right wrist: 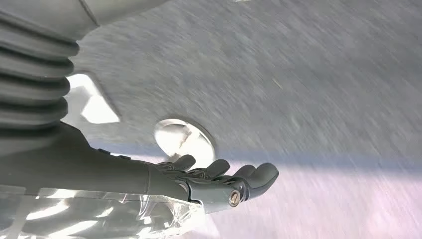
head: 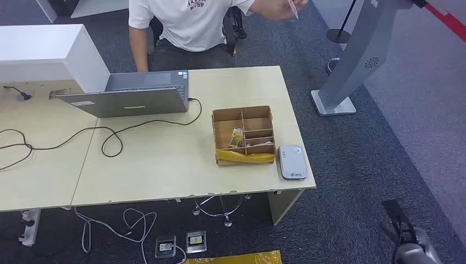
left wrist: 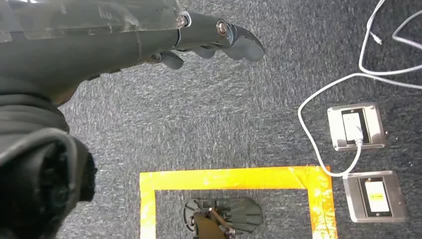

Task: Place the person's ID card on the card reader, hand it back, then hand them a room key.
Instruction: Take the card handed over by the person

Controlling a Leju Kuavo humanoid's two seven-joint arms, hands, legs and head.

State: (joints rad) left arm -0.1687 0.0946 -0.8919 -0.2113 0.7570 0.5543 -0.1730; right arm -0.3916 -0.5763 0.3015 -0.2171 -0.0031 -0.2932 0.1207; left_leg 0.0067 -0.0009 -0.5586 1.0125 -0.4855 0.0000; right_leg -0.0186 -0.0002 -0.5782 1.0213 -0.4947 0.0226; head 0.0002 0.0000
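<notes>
A person in a white T-shirt point(head: 189, 22) sits behind the table and holds a small white card point(head: 294, 8) up in one raised hand. The white-and-grey card reader point(head: 292, 161) lies flat near the table's right front corner with nothing on it. Beside it stands a cardboard divider box point(head: 244, 135) with a small patterned item point(head: 237, 137) in one compartment. My right hand point(head: 409, 242) hangs low beside the table's right end; in the right wrist view the right hand point(right wrist: 219, 179) is empty, fingers loosely extended. My left hand point(left wrist: 214, 35) hangs over the carpet, holding nothing.
An open grey laptop point(head: 137, 93) sits at the table's back, with a black cable point(head: 110, 137) looping across the top. A grey stand base point(head: 333, 103) is on the carpet to the right. Floor sockets point(left wrist: 358, 127), white cables and a yellow tape square point(left wrist: 234, 179) lie below.
</notes>
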